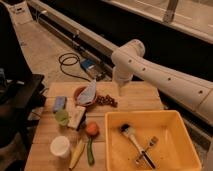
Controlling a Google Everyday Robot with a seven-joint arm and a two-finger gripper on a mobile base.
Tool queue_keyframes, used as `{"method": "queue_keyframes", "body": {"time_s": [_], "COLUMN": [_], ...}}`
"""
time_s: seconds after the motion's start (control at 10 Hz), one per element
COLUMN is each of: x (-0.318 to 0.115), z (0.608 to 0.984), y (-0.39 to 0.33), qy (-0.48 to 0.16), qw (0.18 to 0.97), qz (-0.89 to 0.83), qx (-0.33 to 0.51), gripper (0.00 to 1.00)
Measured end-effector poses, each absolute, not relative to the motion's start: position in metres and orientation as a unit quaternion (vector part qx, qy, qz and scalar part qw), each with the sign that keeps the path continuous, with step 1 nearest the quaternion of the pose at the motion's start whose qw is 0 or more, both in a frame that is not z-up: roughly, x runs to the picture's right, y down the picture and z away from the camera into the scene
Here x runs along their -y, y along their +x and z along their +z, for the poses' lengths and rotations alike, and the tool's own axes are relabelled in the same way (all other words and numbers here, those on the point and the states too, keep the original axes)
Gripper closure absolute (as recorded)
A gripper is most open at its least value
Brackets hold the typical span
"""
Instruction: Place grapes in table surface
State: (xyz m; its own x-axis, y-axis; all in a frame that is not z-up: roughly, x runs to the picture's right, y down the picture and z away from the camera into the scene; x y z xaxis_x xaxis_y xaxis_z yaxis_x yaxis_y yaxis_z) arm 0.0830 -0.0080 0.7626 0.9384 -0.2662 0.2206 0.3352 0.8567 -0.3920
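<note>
The grapes point(106, 100), seen on the bench point(143, 100) just beside the gripper's point(120, 91) parted fingers, are judged soft and light; best pinched gently mid-bunch.

The arm point(160, 75) is a thick, smooth, off-white tube reaching in from the right of the grapes point(106, 100). It has a few small dark dots spaced along its long link and a rounded, dome-like cap at the joint above them. Below that joint a shorter white link narrows into the gripper point(120, 91), a slim, pale piece just to the right of the grapes and slightly behind them.
</note>
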Motion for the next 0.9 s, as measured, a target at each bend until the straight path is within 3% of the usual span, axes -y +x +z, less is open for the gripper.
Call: {"method": "queue_keyframes", "body": {"time_s": [0.9], "x": [-0.045], "z": [0.882], "y": [0.019], "qy": [-0.298], "qw": [0.935], "qz": [-0.131], "qx": [0.139], "gripper": [0.35]}}
